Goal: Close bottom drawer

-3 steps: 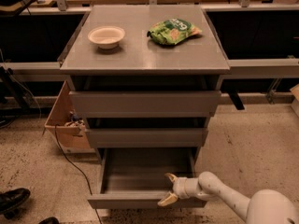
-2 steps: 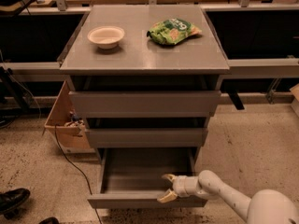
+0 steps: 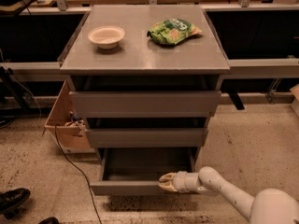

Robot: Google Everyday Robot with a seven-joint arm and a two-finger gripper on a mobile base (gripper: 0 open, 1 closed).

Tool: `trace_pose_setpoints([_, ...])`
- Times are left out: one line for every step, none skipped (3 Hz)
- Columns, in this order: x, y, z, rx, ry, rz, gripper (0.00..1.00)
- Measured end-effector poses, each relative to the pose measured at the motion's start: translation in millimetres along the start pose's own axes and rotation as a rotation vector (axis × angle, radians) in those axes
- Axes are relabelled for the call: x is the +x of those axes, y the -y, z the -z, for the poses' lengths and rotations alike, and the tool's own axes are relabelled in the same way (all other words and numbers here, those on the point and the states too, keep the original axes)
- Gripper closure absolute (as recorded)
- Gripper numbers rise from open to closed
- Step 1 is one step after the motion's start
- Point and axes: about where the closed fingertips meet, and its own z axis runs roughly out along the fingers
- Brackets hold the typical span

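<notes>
— Gripper (image 3: pixel 164 182)?
— Sitting low at the grey cabinet (image 3: pixel 145 55) front, right of centre, meeting the bottom drawer (image 3: pixel 140 165) panel. Apart or together: nearly together.
— Drawer?
— Standing pulled out, lowest in the cabinet. Bowl (image 3: pixel 106 35) and green snack bag (image 3: pixel 174 31) lying on the cabinet top.

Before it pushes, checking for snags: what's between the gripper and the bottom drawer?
Nothing; in the camera view the gripper sits at the front of the bottom drawer.
</notes>
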Motion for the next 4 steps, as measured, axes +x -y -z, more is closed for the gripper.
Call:
trace_pose_setpoints([0.0, 0.0, 0.0, 0.0, 0.0, 0.0, 0.82])
trace_pose_setpoints([-4.3, 2.8, 1.8, 0.006, 0.004, 0.007, 0.91])
trace_pose_setpoints([-4.0, 2.0, 2.4, 0.005, 0.004, 0.008, 1.0])
trace_pose_setpoints([24.5, -8.6, 2.5, -0.015, 0.02, -0.011, 1.0])
